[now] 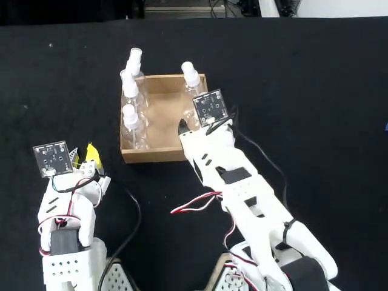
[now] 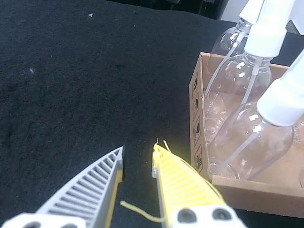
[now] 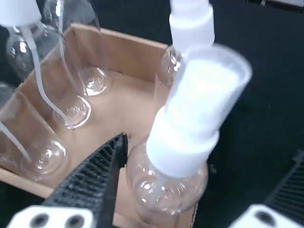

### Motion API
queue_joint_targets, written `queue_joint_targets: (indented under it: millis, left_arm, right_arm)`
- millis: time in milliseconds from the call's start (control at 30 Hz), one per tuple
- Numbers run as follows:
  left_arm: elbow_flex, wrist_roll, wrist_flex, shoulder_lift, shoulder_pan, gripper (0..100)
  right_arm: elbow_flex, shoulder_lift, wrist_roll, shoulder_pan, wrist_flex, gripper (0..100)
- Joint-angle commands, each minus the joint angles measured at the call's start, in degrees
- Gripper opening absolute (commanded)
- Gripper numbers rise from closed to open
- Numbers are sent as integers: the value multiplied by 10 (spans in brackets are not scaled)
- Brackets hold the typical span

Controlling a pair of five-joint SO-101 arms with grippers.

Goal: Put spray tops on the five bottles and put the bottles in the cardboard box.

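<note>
Right gripper spread around a spray-topped bottle in the cardboard box

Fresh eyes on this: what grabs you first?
The cardboard box mid-table, with spray-topped clear bottles standing in it. The right gripper hangs open over the box's near right corner, jaws either side of the corner bottle. The left gripper sits nearly closed over the black table left of the box, holding nothing.

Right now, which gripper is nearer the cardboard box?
Right. The right gripper is over a corner of the cardboard box, straddling a bottle; the left gripper is off to its side, apart.
</note>
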Motion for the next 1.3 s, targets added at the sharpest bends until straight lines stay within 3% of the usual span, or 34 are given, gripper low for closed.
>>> queue_joint_targets:
  millis: [0, 1267]
  left_arm:
    - [-9, 2, -16, -5, -5, 100]
    - [-11, 1, -16, -5, -5, 101]
  right_arm:
    - [-24, -43, -6, 0, 3, 453]
    - [-93, -57, -6, -2, 51, 453]
